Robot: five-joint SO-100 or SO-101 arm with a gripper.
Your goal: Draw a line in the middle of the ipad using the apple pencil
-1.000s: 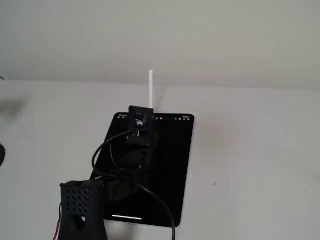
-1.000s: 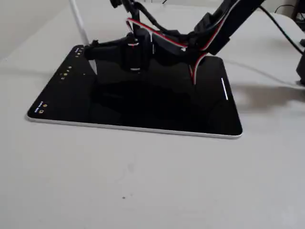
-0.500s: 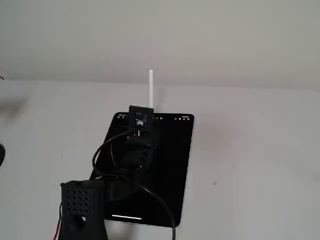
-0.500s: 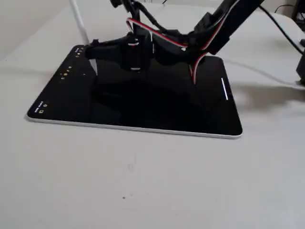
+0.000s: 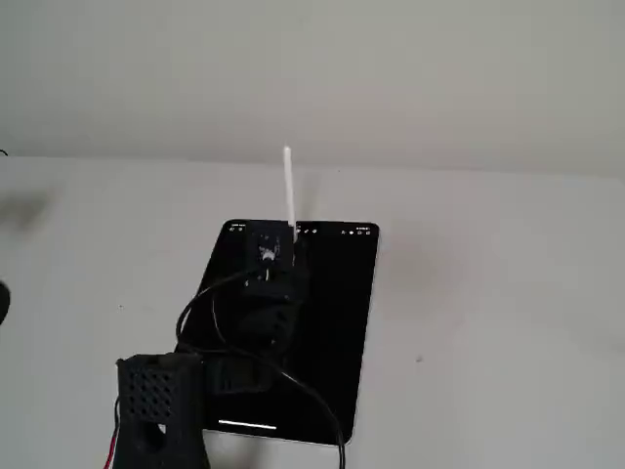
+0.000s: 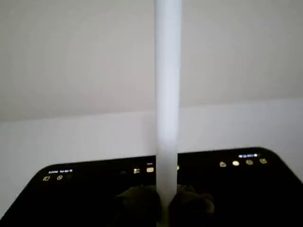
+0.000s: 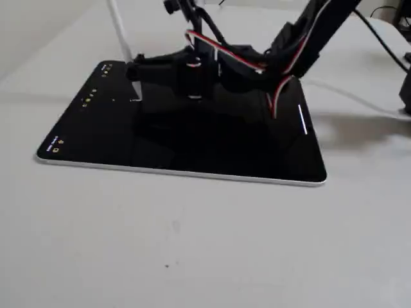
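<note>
The ipad (image 7: 192, 151) lies flat on the table, its black screen carrying tiny icons along the short side at the left of this fixed view. My gripper (image 7: 137, 69) is shut on the apple pencil (image 7: 121, 29), which stands nearly upright, leaning a little. Its tip meets the screen close to the icon row. In the fixed view from behind the arm, the apple pencil (image 5: 289, 186) rises above the gripper (image 5: 281, 236) over the ipad (image 5: 342, 313). The wrist view shows the apple pencil (image 6: 168, 118) upright before the ipad (image 6: 71, 198). A short white bit of the line shows at the pencil's tip in the side view.
The short white home bar (image 7: 302, 120) glows near the ipad's right end. My black arm with red and white cables (image 7: 282, 45) reaches over the screen from the upper right. A black perforated motor housing (image 5: 156, 396) sits at the lower left.
My gripper has slid with the pencil along the screen away from the icon row, rightward in the side view and toward the arm's base. The pencil's top has dropped slightly.
</note>
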